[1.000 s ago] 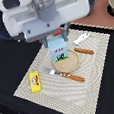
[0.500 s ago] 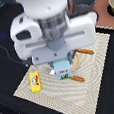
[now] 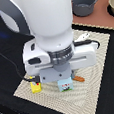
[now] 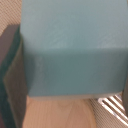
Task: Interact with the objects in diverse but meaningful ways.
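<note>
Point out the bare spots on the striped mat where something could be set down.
In the exterior view, the striped beige placemat shows bare weave along its right side, past the white elongated piece, and at its near corner below the light blue carton with green-red print. It is crowded under the gripper, between the yellow rectangular box and carton.

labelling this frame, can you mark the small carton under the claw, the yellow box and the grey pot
small white-and-blue printed carton [image 3: 65, 85], exterior view, on its front printed face
yellow rectangular box with red label [image 3: 36, 87], exterior view, on its visible end
grey round metal pot [image 3: 84, 3], exterior view, on its rim
</note>
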